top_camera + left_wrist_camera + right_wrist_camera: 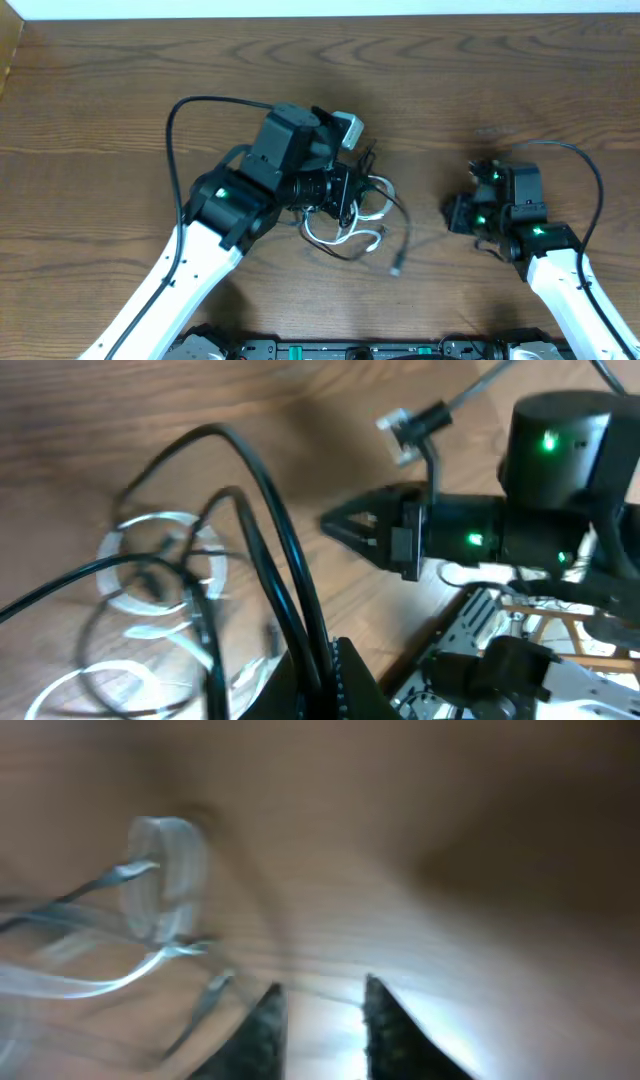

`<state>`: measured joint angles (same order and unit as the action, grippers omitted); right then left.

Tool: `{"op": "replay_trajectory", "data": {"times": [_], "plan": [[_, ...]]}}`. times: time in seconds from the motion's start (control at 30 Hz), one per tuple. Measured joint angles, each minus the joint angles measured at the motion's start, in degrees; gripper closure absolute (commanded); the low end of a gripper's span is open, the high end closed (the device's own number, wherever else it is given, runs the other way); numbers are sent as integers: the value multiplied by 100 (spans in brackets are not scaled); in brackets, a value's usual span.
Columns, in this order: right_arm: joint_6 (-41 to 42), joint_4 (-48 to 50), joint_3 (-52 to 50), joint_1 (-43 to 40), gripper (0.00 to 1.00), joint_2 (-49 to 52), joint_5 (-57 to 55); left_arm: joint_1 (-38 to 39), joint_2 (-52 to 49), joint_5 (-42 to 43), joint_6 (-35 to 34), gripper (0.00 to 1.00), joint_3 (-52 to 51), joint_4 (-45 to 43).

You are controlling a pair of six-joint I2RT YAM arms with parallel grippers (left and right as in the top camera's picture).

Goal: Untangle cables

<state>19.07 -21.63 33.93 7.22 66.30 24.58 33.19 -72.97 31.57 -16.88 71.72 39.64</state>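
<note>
**A:** What is on the wooden table (100, 100)?

**B:** Two arms. The left arm (200, 250) reaches in to the middle. The right arm (565, 285) sits off to the right with its tip turned leftward.

**A:** Where are the cables (352, 228)?

**B:** They hang above mid-table in a loose bundle, right under the left gripper (348, 200) and well apart from the right gripper (320, 990).

**A:** And the grips?

**B:** The left gripper is pinching the black cord (270, 510). In the left wrist view, two dark strands run straight into its tips. The right gripper's fingers stand a little apart with only bare wood between them.

**A:** How does the bundle look?

**B:** The white cord (345, 238) makes several overlapping loops. The black one threads through them, then trails down and to the right, ending in a small plug (397, 268) that dangles in the air. The right wrist view is too blurred to add more.
</note>
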Motion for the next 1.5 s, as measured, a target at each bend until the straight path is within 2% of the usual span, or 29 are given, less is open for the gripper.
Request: {"op": "replay_trajectory", "data": {"times": [0.1, 0.23, 0.5, 0.83, 1.07, 1.3, 1.4, 1.5], "plan": [[-179, 732, 0, 4, 65, 0, 1504, 0, -13, 33, -50, 93, 0, -2], [-280, 1272, 2, 94, 63, 0, 2942, -4, -39, 160, -188, 93, 0, -190], [-323, 1294, 0, 428, 61, 0, 3759, 0, -39, 608, -643, 93, 0, -870], [-306, 1495, 2, 540, 64, 0, 3860, 251, -39, 754, -1038, 93, 0, -1117], [28, 1506, 0, 540, 67, 0, 3515, 697, -42, 863, -1187, 93, 0, -1504], [269, 1456, 0, 540, 84, 0, 3213, 855, -44, 861, -1187, 93, 0, -1565], [293, 1058, 2, 540, 83, 0, 2859, 855, -44, 852, -1176, 93, 0, -1565], [334, 177, 11, 542, 68, 0, 1912, 855, -44, 804, -1152, 92, 0, -1449]]}}
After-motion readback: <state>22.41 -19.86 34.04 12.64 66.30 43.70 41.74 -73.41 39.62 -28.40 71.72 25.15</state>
